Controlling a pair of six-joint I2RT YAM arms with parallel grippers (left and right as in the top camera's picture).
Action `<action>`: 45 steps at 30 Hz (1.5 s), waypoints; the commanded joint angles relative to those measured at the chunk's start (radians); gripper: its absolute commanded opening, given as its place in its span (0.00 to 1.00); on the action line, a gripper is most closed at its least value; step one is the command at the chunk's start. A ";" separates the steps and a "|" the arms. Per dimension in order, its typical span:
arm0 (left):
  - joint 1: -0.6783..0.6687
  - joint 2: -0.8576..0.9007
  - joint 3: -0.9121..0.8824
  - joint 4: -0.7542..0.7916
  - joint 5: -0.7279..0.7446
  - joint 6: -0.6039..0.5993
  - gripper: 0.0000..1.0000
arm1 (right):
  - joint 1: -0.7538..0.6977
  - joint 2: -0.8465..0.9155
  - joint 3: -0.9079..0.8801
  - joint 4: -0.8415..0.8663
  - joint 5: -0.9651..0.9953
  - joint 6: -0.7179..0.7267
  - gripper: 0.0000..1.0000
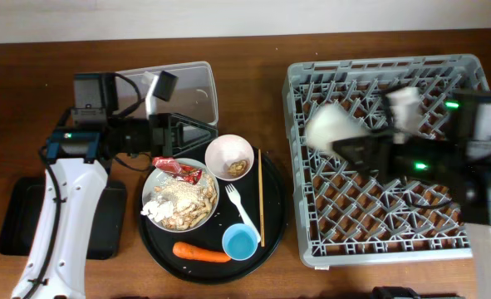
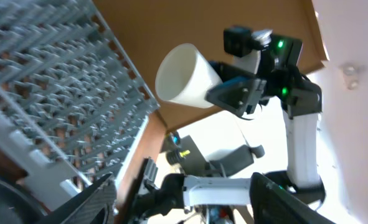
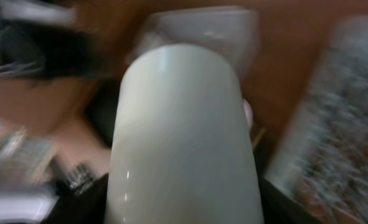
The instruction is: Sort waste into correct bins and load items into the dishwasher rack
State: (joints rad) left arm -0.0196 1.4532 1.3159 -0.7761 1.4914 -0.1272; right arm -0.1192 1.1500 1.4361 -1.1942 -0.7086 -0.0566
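Brown wooden tabletop supports every item. Right gripper (image 1: 357, 143) is clamped on the white cup (image 1: 331, 128), which is held tilted in the air above the left rear area of the dishwasher rack (image 1: 370, 212); this area is blurred. Left gripper (image 1: 205, 133) hovers at the near edge of the clear tub (image 1: 187, 83), fingers apart and holding nothing. Plate (image 1: 179, 198), bowl (image 1: 230, 157), light blue cup (image 1: 240, 242), fork (image 1: 241, 208), chopstick (image 1: 260, 195) and carrot (image 1: 201, 252) lie on the round black tray (image 1: 274, 237).

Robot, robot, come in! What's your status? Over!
Right gripper shut on white cup, above dishwasher rack. Left gripper open, empty, near clear tub. No dishes visible in rack under the cup.
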 commanded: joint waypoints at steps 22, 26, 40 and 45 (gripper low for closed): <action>-0.111 -0.001 0.010 -0.356 -0.735 0.054 0.74 | -0.526 0.435 0.247 -0.266 0.446 0.195 0.93; -0.254 -0.022 0.009 -0.562 -1.059 0.052 0.72 | -0.428 0.229 0.298 -0.298 0.297 0.157 0.93; -0.684 -0.011 -0.398 -0.199 -1.429 -0.328 0.30 | -0.318 0.148 0.297 -0.325 0.297 0.157 0.93; -0.681 0.011 -0.379 -0.183 -1.436 -0.328 0.01 | -0.318 0.148 0.297 -0.324 0.297 0.157 0.94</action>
State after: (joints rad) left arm -0.7040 1.4532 0.9215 -0.9440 0.0711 -0.4557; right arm -0.4442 1.2968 1.7237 -1.5173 -0.3950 0.1078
